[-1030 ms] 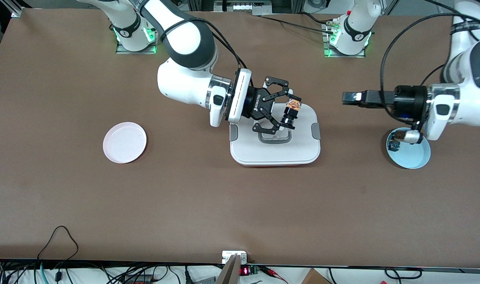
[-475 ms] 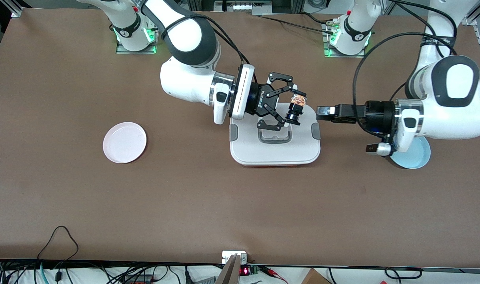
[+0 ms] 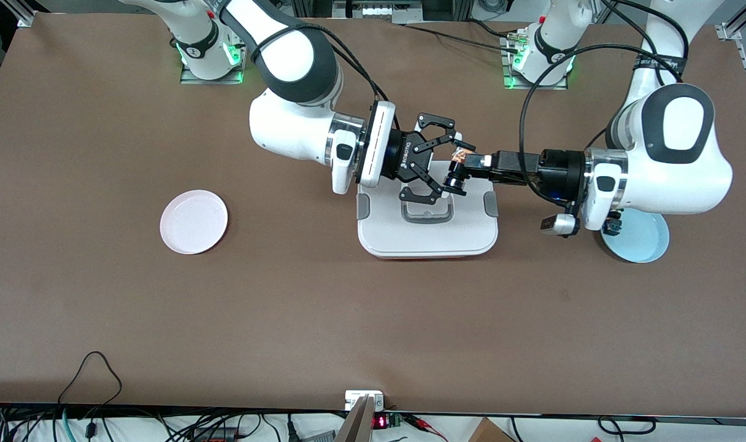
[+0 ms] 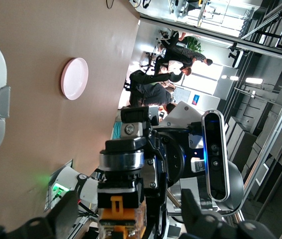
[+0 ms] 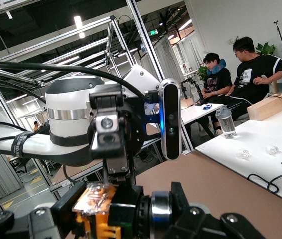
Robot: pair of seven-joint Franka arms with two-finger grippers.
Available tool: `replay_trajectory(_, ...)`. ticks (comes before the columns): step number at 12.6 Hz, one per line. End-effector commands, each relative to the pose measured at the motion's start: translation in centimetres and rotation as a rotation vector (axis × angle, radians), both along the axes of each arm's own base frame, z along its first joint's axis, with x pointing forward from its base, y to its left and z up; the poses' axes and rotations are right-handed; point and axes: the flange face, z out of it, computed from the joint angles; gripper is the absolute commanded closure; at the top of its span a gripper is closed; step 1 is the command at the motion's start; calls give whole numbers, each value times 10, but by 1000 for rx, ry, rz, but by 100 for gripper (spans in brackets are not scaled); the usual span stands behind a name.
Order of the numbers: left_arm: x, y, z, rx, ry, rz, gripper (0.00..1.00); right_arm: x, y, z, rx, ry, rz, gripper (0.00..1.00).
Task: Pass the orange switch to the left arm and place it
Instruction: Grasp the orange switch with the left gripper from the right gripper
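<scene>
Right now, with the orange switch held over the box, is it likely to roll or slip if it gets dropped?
The orange switch looks stiff and light, held up by the right pincer alone. Its round black barrel would probably roll on the smooth lid of the box. The left pincer has little body to grip, so slipping seems possible.

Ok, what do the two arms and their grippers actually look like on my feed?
Both arms are glossy white with dark grey joint caps, and black cables loop along them. The right gripper is a black open-linkage two-finger type with white lettering, behind a white ring flange. The left gripper is a slim black block. Green lights glow at both bases.
</scene>
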Motion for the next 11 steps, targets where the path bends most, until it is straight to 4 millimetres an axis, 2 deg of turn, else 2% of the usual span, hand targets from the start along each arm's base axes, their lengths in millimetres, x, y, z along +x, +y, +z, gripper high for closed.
replay_trajectory(1,-2,-3,0,-30,-8,5,42,2,5,4,23,-15,-11,100)
replay_trajectory(2,-2,-3,-2,-30,-5,5,55,2,5,3,22,-13,-11,100)
replay_trajectory(5,-1,0,-1,-30,-4,9,82,2,5,3,22,-13,-11,100)
replay_trajectory(7,0,3,2,-33,-8,14,91,3,4,3,19,-18,-13,99)
replay_trajectory(8,0,4,2,-32,-10,15,91,3,4,2,19,-16,-13,94)
replay_trajectory(9,0,4,3,-34,-10,14,91,4,3,3,18,-19,-16,59)
replay_trajectory(10,0,4,3,-32,-10,14,91,7,0,3,22,-3,-22,3)
replay_trajectory(11,0,4,3,-32,-10,14,91,11,-5,5,24,-5,-28,0)
